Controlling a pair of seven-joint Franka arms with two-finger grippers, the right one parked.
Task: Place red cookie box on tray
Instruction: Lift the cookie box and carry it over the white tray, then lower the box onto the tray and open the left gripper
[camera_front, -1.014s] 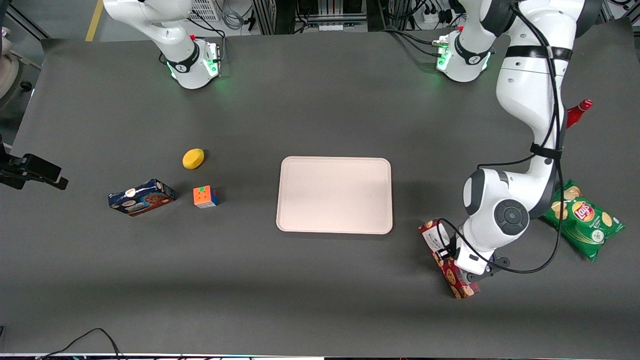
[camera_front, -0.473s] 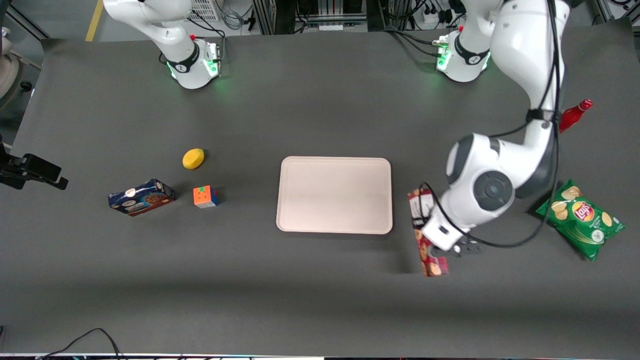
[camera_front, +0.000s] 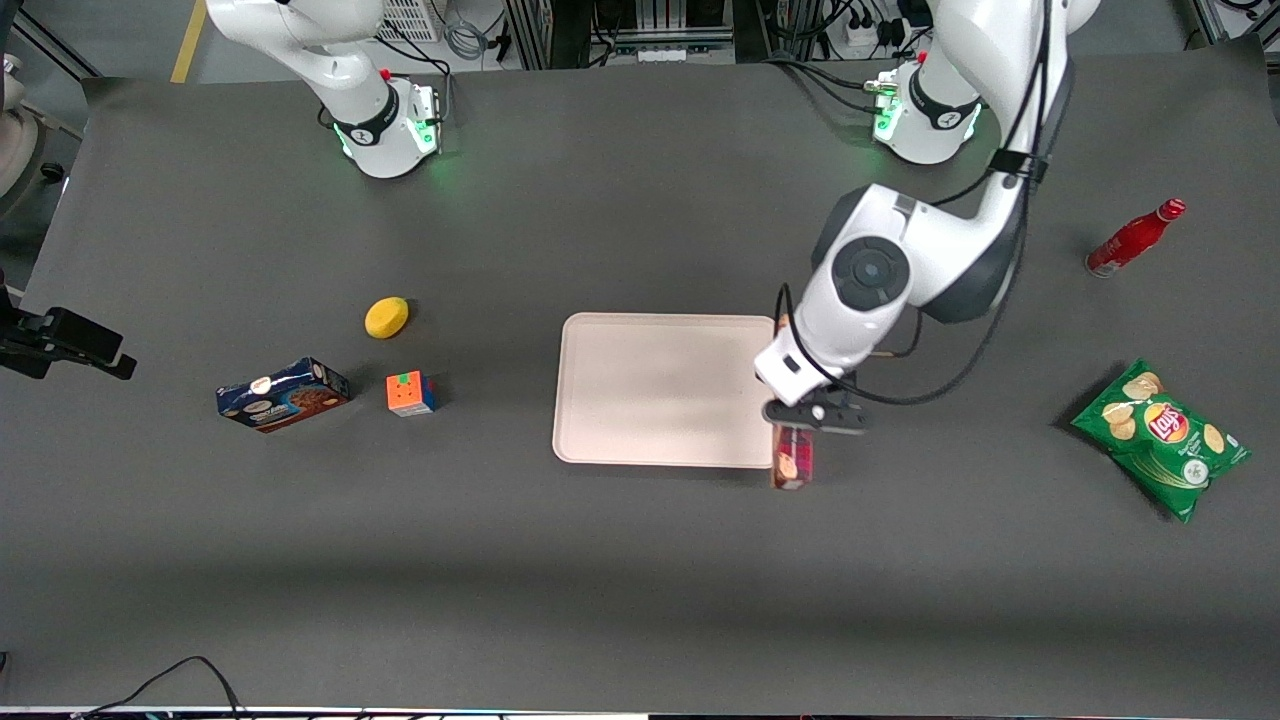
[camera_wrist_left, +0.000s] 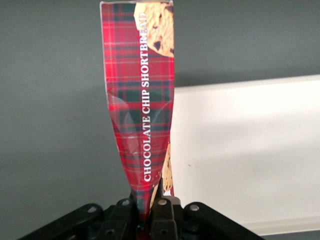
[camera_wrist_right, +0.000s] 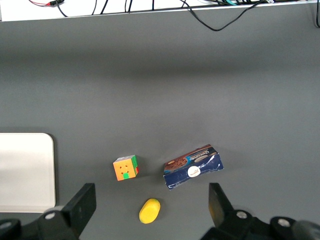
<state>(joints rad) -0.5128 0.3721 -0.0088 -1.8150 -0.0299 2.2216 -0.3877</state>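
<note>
Our jaws are pinched tight around the middle of the red cookie box (camera_wrist_left: 142, 110), squeezing its plaid card to a crease. We see the gripper (camera_front: 800, 420) hanging above the tray's (camera_front: 640, 390) edge toward the working arm's end, near the corner closest to the front camera, the box held off the surface and overlapping that rim. Farther from the camera, toward our working arm's end, lie the green chip bag (camera_front: 1160, 435) and the red bottle (camera_front: 1135, 237).
</note>
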